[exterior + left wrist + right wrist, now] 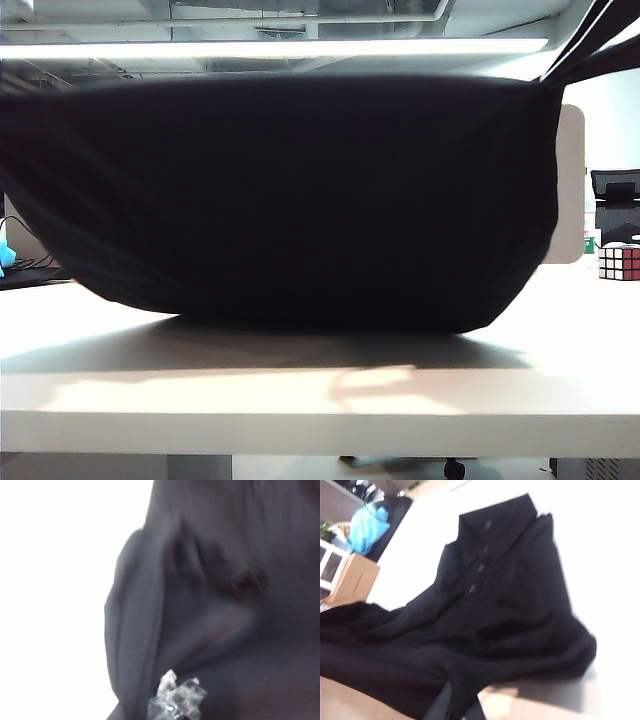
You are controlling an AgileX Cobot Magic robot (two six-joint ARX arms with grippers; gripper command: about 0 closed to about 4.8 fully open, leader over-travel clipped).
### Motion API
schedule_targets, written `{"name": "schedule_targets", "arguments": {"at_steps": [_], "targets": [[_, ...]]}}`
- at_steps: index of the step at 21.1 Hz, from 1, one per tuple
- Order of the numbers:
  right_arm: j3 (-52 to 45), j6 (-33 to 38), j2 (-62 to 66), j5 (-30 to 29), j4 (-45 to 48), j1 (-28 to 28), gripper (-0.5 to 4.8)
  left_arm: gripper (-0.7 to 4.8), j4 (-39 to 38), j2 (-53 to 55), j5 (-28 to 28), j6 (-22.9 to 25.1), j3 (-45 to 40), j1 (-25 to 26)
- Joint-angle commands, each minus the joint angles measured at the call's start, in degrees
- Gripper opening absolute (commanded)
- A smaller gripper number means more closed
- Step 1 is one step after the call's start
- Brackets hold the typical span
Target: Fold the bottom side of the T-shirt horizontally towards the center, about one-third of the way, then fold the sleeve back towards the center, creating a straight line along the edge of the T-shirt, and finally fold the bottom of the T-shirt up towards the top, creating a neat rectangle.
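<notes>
- We hold the black T-shirt lifted, its lower sag touching the white table.
- Left gripper and right gripper are clamped tight on cloth.
- Soft, light, floppy; best gripped at the hem corners.

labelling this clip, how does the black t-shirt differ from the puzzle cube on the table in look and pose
The large plain black cloth T-shirt is lifted into a wide hanging curtain, only its lower bulge reaching the white table; the small multicoloured puzzle cube sits squarely on the tabletop, far right. The shirt is soft, creased and a single dark colour; the cube is rigid, gridded in red, white and black. The shirt fills most of the exterior view; the cube is tiny beside it. Both rest on the same table.
</notes>
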Motion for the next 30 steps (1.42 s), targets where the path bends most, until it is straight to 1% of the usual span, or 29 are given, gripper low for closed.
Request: {"name": "schedule_targets", "arguments": {"at_steps": [1,3,4,6,7,9,11,12,15,19,21,25,27,30], "targets": [[0.3,-0.8,2.6,0.8,3.9,-1.5,-0.06,-0.06,11.1,0.7,-0.4,-3.0,0.2,0.1],[0.3,-0.6,5.5,0.4,7.8,-1.5,-0.06,-0.06,14.2,2.7,1.9,-3.6,0.3,0.1],[0.4,0.2,8.4,0.0,12.7,-1.5,-0.06,-0.06,16.0,4.5,3.0,-3.6,0.3,0.2],[1.0,2.0,13.5,-0.4,19.2,-1.6,-0.06,-0.06,20.1,8.1,3.3,-3.7,0.3,0.2],[2.1,1.9,15.7,-0.4,19.5,-1.7,-0.06,-0.06,21.7,9.5,3.3,-3.8,0.4,0.2],[7.6,-0.9,23.8,-1.2,19.4,-1.9,-0.06,-0.06,25.2,15.0,3.4,-3.8,2.6,0.2],[11.1,-2.0,27.6,-1.1,19.5,-1.8,-0.06,-0.06,27.2,17.7,3.4,-3.8,4.2,0.2],[14.6,-2.9,31.2,-1.0,19.6,-1.9,-0.06,-0.06,29.4,20.0,3.4,-3.8,5.6,0.2],[21.1,-4.0,38.4,-1.5,19.2,-3.2,-0.06,-0.06,31.3,25.9,3.5,-4.9,10.7,0.2],[24.8,-4.2,44.0,-1.6,19.4,-4.9,-0.05,-0.06,31.5,31.2,3.4,-4.9,15.9,0.5],[26.0,-4.2,46.9,-1.5,19.8,-6.1,-0.06,-0.06,33.6,33.7,3.2,-5.1,18.3,0.9],[26.7,-4.2,49.7,-1.5,21.2,-7.8,-0.06,-0.06,36.5,35.9,3.4,-6.4,19.8,1.3],[26.9,-3.9,51.5,-1.5,23.8,-8.6,-0.05,-0.06,38.3,37.9,3.4,-6.7,21.1,1.6],[28.6,-3.9,53.3,-1.6,24.0,-8.9,-0.06,-0.06,38.4,39.8,3.2,-6.8,22.9,1.6]]}}
